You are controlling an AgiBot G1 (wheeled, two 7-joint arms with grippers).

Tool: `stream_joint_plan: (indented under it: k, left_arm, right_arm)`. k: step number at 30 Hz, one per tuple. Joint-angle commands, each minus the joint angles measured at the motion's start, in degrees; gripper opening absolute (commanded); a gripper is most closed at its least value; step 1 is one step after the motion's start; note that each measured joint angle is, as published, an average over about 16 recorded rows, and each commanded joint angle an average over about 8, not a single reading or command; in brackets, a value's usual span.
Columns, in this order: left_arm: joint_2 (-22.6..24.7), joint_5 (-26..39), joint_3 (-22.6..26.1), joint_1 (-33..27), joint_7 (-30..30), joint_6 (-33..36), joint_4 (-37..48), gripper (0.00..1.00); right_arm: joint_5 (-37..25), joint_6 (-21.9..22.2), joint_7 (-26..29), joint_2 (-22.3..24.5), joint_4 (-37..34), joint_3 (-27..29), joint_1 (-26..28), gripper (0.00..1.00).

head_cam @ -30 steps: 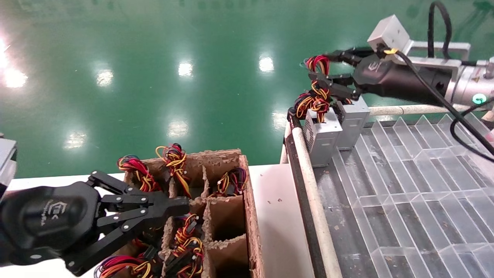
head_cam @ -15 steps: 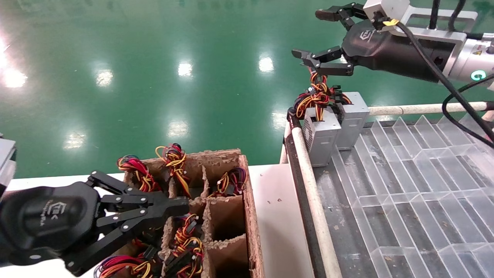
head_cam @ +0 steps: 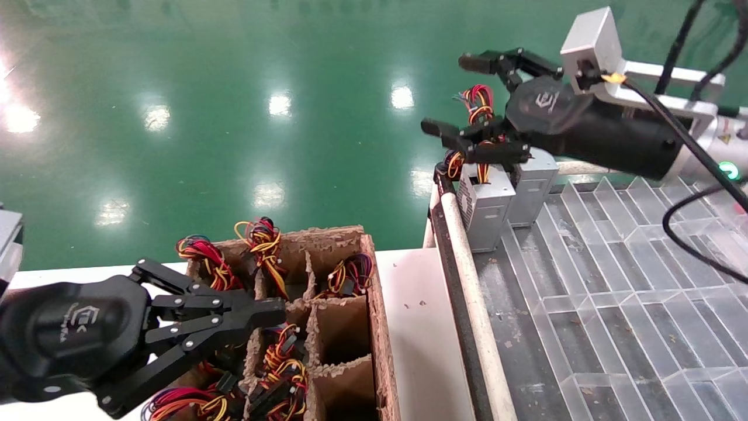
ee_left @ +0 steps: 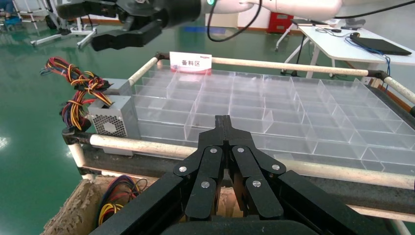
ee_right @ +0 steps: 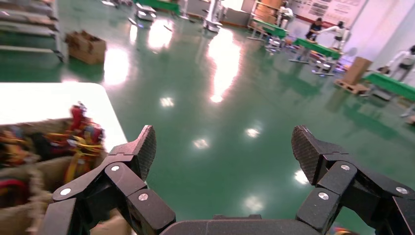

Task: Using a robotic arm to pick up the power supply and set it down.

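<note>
Now released, the small silver-grey metal power supply (head_cam: 487, 204) with its perforated vent face stands upright at the far left corner of the clear-partitioned tray (head_cam: 613, 280), just beside a like grey box (head_cam: 530, 188) and against the tray's pale tube rail (head_cam: 467, 275). A second ago the black linked-finger right gripper (head_cam: 461, 93) was closed around the tall tied bundle of red, yellow, orange and black wires (head_cam: 480, 114); half a second ago it had opened and lifted above the bundle; at present it sits slightly nearer the robot, with the bundle below its spread fingers (head_cam: 444, 128). The box has not shifted across these views, which suggests that the set-down is complete and the arm is clearing away. The right fingers are wide open and hold nothing; whether the lower finger brushes the wires cannot be told. The right wrist view confirms the wide gap, with only green floor (ee_right: 220, 147) showing between the pads. The left gripper (head_cam: 266, 313) hovers parked over the brown divided cardboard box (head_cam: 380, 327) on the white surface (head_cam: 421, 327), fingers pressed together and empty.
</note>
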Motion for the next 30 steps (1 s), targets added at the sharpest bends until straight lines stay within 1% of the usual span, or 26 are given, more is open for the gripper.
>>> stream_joint_plan:
  k: [1, 4, 5, 30]
  left_arm:
    - [0.0, 0.0, 0.0, 0.0, 0.0, 0.0, 0.0, 0.59]
    - [0.0, 0.0, 0.0, 0.0, 0.0, 0.0, 0.0, 0.96]
    - [0.0, 0.0, 0.0, 0.0, 0.0, 0.0, 0.0, 1.00]
    - [0.0, 0.0, 0.0, 0.0, 0.0, 0.0, 0.0, 1.00]
  right_arm:
    - [-0.1, -0.5, 1.3, 0.7, 1.9, 1.3, -1.5, 1.00]
    - [-0.2, -1.3, 3.2, 1.7, 4.9, 3.2, -3.9, 1.00]
    - [-0.3, -1.6, 3.9, 2.0, 5.9, 3.9, -4.6, 1.00]
    - [-1.4, -8.3, 20.3, 10.6, 30.7, 20.3, -24.4, 1.00]
